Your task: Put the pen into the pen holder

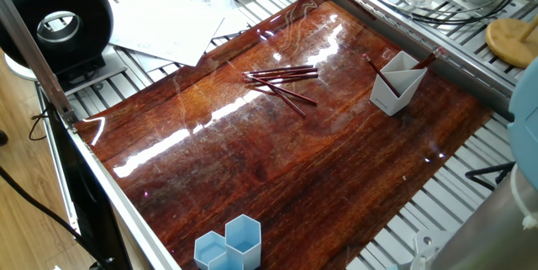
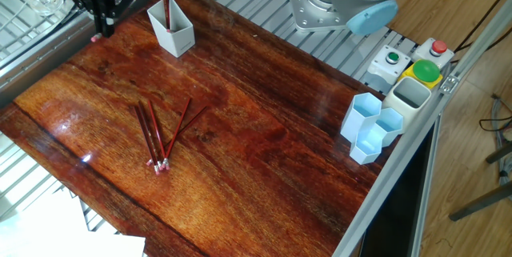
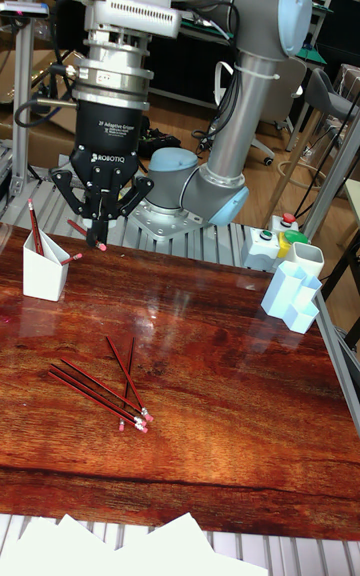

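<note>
Clearly the carry step is in hand: the gripper hangs high above the table, fingers closed on a pen held slantwise, its pink eraser end poking out below. The next move, as I judge it, calls for shifting over the holder's slanted rim, tipping the pen more upright and releasing. The holder is white angular plastic at the table's far edge, with pens already standing inside it. More thin red pens lie fanned on the glossy, reddish wood-grain top. Pale blue hexagonal cups stand clustered together.
</note>
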### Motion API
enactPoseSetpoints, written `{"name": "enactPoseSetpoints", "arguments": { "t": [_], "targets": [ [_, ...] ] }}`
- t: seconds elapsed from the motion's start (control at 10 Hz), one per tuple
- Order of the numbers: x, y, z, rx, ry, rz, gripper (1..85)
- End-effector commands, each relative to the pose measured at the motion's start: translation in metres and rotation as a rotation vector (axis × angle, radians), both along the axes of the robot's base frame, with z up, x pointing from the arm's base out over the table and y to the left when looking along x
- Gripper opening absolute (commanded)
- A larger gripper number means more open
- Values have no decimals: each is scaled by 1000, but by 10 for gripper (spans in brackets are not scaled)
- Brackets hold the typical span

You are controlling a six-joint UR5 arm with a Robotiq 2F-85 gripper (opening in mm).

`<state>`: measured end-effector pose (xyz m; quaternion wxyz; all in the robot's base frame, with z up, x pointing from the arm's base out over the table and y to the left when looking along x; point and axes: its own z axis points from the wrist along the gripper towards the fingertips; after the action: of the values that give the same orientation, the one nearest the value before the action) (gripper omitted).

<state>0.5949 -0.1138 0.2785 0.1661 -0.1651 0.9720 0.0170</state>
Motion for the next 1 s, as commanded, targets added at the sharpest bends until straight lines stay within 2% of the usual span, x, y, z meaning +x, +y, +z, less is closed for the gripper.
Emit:
{"name": "enactPoseSetpoints", "arguments": {
  "t": [0.0,0.1,0.3,0.4,0.5,0.6,0.8,0.9],
  "targets": [
    [4,6,5,42,-17,-38,10],
    [11,15,8,79,-44,-41,10],
    [15,16,25,173,-185,2,10],
    [19,17,22,188,-212,4,10],
    [20,17,11,180,-221,-7,10],
    [20,16,1,166,-226,-15,10],
    [2,5,-12,117,-141,-36,10],
    [-13,-5,-21,73,-77,-35,10]
  ]
}}
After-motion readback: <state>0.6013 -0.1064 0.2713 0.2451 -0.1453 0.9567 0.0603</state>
